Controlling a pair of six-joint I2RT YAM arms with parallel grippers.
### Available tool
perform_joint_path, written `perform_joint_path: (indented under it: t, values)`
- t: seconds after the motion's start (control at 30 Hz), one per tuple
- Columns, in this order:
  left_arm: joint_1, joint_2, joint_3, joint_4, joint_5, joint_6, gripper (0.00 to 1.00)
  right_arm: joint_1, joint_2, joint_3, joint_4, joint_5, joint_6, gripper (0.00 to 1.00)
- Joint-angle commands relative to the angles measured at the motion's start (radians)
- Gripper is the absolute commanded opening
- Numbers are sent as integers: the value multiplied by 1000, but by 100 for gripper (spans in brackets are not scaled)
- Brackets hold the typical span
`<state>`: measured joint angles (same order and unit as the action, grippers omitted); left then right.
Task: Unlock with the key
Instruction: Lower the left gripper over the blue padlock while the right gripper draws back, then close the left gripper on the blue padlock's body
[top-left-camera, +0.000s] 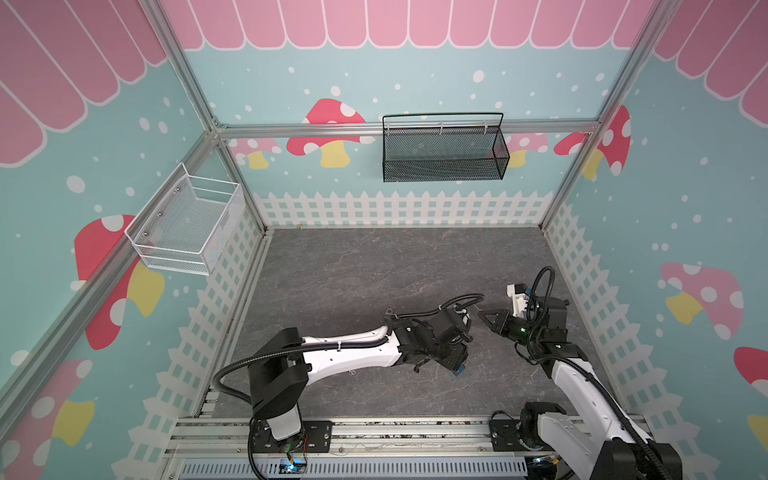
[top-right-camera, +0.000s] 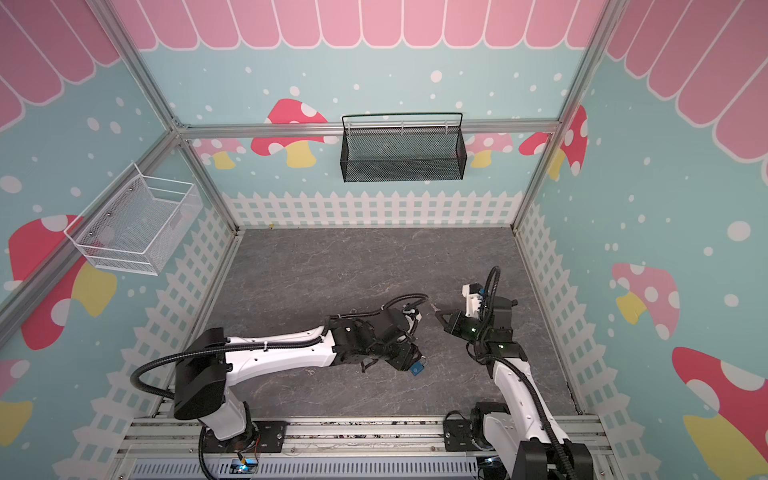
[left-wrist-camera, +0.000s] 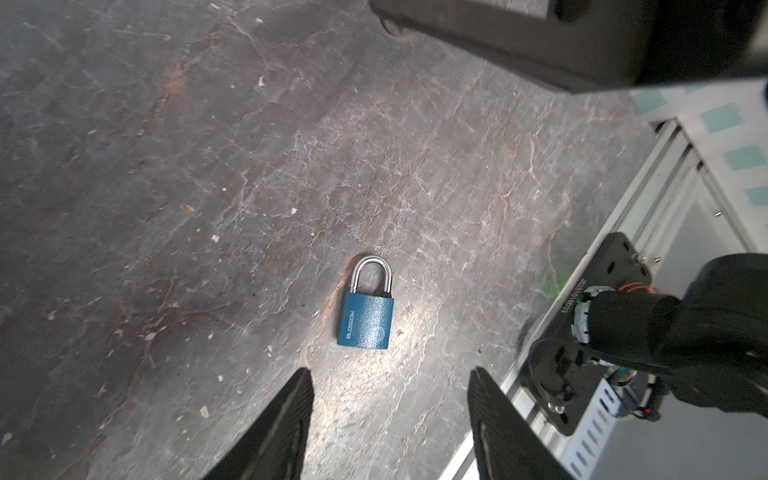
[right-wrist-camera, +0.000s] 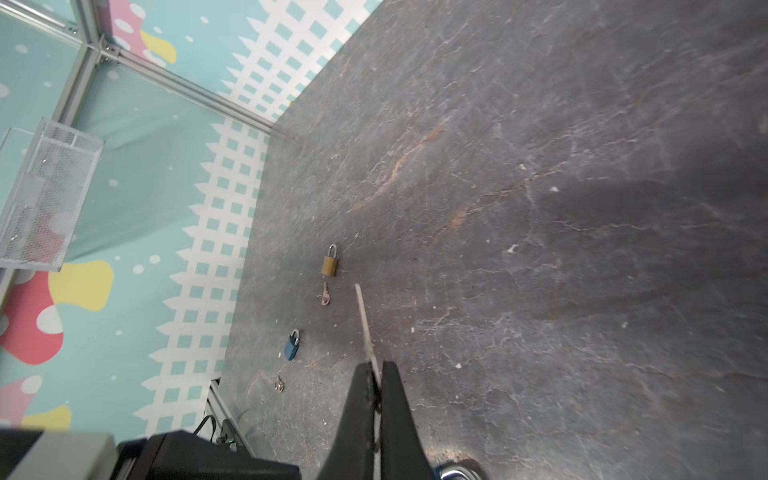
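Left claw (left-wrist-camera: 390, 374) open over flat blue padlock (left-wrist-camera: 365, 318); right claw (top-right-camera: 439, 315) pinches key (right-wrist-camera: 365, 324), padlock at its 7 o'clock in both top views.

Soft, even light fills both top views, whose wide lens splays the frame posts (top-left-camera: 185, 70) toward 10 and 2 o'clock. Left wrist view: pale glare on the tabletop (left-wrist-camera: 166, 208) beside the padlock (left-wrist-camera: 365, 320). Right wrist view: dimmer, broadly shadowed.
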<state>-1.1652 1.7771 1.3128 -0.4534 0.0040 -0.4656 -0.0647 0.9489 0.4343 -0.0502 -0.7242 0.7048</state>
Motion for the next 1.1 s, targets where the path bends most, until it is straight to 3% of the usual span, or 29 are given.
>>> perform_joint_path:
  t: [0.0, 0.33, 1.07]
  values:
    - [-17, 91, 87, -138, -53, 66, 60, -26, 27, -19, -8, 2, 6, 0]
    - [-39, 252, 191, -202, -53, 98, 60, -91, 25, -48, -7, 16, -18, 0]
    - [-43, 412, 311, -274, -108, 170, 56, -103, 39, -17, -68, 68, -56, 0]
